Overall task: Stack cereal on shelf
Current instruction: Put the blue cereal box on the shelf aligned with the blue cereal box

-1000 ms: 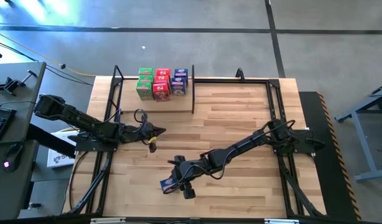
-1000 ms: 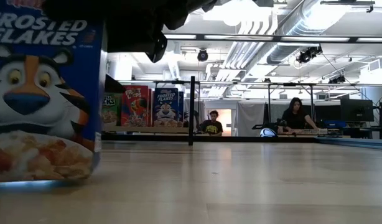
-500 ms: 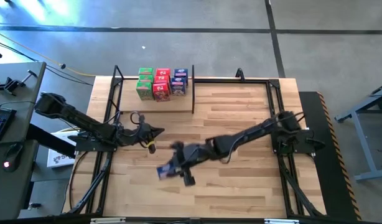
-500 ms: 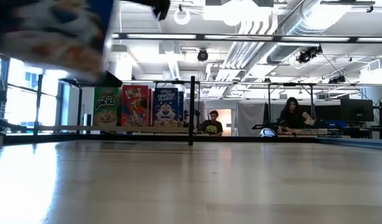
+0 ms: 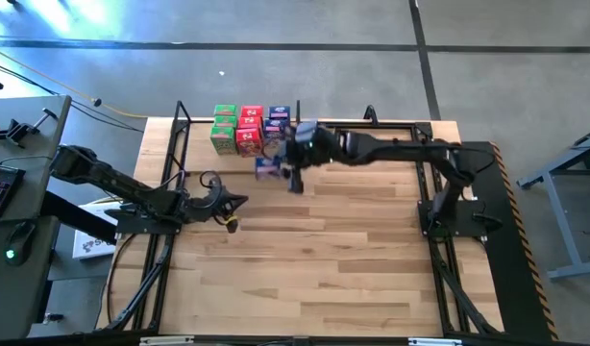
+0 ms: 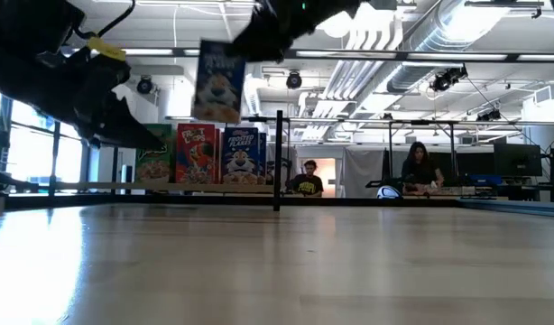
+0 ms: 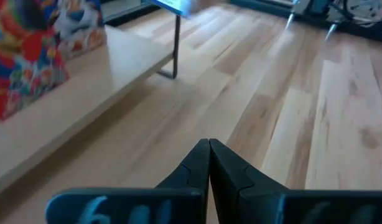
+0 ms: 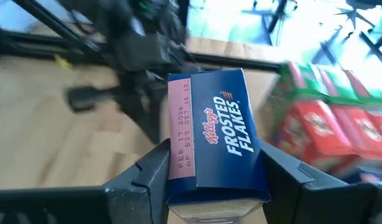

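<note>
High view first: we see the right gripper [image 5: 281, 159] reached across the table [image 5: 372, 250] toward the far left corner, holding a blue Frosted Flakes box [image 5: 267, 167] just in front of the shelf [image 5: 276, 163]; the box is off the tabletop, carried in the air. Right wrist view confirms the grip; the two dark fingers [image 8: 147, 171] press on opposite side faces of the box [image 8: 213, 134], whose printed top and date stamp face the camera. From the low view we find the held box [image 6: 218, 81] hanging upright above the row already on the shelf; a green box [image 6: 155, 161], a red box [image 6: 197, 153] and a blue box [image 6: 240, 155] stand side by side on the plank, with the black divider [image 6: 278, 161] just beside the blue one. In the high view the stored boxes [image 5: 249, 130] form a cluster of green, red and blue-purple; how many layers they make we cannot quite tell from above. We see the left gripper [image 5: 239, 202] resting low over the left part of the table, just in front of the shelf; its fingers [image 7: 197, 165] are pressed together with nothing between them. Beyond the table two people [image 6: 306, 180] sit in the room.
</note>
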Robot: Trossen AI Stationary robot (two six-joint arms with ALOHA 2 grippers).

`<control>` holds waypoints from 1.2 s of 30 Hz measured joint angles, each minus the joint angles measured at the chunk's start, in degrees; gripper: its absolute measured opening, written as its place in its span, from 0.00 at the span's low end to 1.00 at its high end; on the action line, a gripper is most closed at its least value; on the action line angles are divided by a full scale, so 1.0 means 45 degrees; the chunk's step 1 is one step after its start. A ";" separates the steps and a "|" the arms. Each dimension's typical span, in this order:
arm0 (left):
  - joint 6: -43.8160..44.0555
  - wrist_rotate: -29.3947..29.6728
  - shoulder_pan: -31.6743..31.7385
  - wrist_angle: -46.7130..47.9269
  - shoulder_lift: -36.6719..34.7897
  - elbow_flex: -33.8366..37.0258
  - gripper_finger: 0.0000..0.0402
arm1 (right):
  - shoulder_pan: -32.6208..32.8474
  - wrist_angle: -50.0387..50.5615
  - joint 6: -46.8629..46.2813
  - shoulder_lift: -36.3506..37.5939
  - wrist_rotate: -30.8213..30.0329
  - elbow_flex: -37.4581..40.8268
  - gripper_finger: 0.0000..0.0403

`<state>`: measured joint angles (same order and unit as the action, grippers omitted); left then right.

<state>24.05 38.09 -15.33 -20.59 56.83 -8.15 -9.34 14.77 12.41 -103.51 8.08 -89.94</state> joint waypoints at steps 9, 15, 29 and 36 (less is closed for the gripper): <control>0.0629 0.0006 0.0000 -0.1422 0.0060 0.0828 0.00 | -0.1835 -0.0129 0.1074 -0.1045 0.1265 0.0003 0.41; 0.0299 0.0003 0.0000 -0.1435 0.0060 0.0828 0.00 | -0.2185 -0.0438 0.1403 -0.1802 0.1460 0.0003 0.41; 0.0286 -0.0008 -0.0005 -0.1509 0.0060 0.0828 0.00 | -0.2259 -0.0879 0.1568 -0.2286 0.0179 0.0002 0.48; 0.0286 -0.0220 -0.0008 -0.1556 0.0060 0.0828 0.00 | -0.2259 -0.0952 0.1553 -0.2291 -0.0083 0.0003 0.48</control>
<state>25.34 37.10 -15.37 -27.59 57.10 -4.43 -19.51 10.49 19.40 -113.82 7.71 -89.93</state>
